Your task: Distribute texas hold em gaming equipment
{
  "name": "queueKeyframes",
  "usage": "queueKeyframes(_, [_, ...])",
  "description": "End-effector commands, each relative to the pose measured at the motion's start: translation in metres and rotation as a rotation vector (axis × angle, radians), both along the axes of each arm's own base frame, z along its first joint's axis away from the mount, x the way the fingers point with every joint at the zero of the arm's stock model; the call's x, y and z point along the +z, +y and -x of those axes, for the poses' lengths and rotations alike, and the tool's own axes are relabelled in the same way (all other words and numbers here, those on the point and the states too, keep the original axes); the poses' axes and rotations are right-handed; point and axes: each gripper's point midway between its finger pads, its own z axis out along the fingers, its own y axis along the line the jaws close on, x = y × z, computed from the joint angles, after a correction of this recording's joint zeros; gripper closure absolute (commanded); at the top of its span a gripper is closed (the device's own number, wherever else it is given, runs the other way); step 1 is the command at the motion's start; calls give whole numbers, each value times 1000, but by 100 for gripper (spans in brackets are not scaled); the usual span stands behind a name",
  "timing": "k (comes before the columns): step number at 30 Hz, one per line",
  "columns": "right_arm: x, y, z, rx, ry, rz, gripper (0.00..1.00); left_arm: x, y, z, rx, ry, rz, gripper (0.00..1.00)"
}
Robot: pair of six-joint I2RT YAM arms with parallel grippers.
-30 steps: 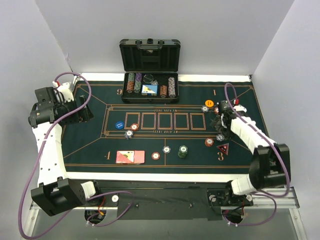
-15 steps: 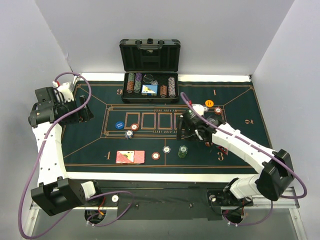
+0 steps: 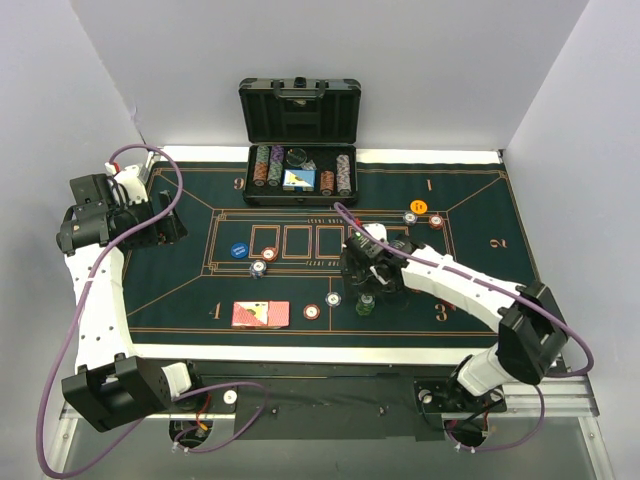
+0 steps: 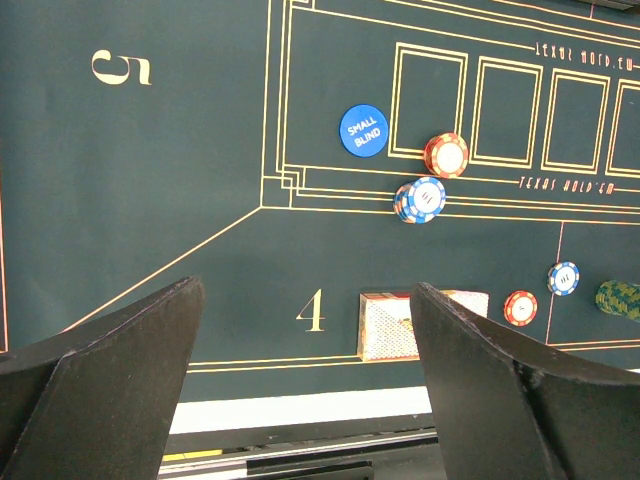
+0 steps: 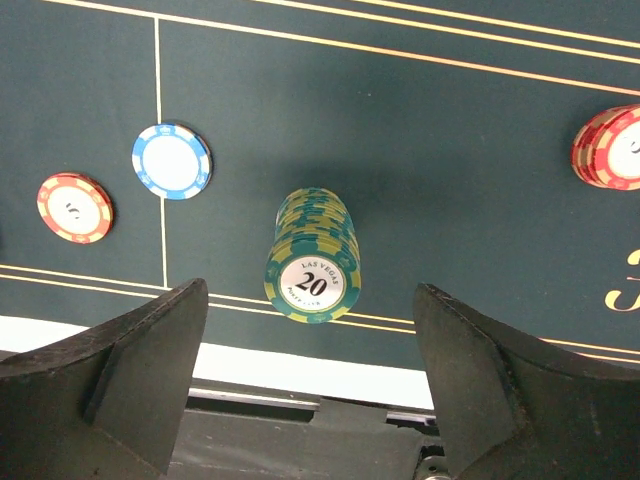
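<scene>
Picking up the green chip stack (image 5: 312, 262) looks next: the right fingers (image 5: 130, 380) hang wide open, empty, over it near the table (image 5: 450, 170)'s near edge, and must drop and close; the left fingers (image 4: 110, 380) idle open.

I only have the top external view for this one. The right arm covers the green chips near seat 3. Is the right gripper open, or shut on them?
Observer: Open. In the right wrist view the right gripper has its fingers spread wide. The green chip stack stands between them, apart from both.
Operator: I can't read that stack from above. What value is it?
Observer: The face on top of it reads "Las Vegas 20".
</scene>
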Motion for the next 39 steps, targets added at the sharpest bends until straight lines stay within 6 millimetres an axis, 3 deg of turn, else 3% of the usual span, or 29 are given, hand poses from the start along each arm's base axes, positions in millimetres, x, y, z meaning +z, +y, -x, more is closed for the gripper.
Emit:
queueKeyframes(1, [-15, -6, 10, 22, 41, 63, 23, 12, 5, -7, 10, -55, -13, 4])
queueKeyframes(17, [-43, -9, 11, 10, 65, 107, 45, 12, 4, -8, 11, -57, -11, 4])
queueKeyframes(30, [-39, -9, 10, -1, 56, 92, 61, 9, 5, -6, 13, -52, -20, 4])
queueKeyframes(39, [-25, -7, 9, -2, 35, 71, 70, 8, 6, -5, 13, -52, -23, 4])
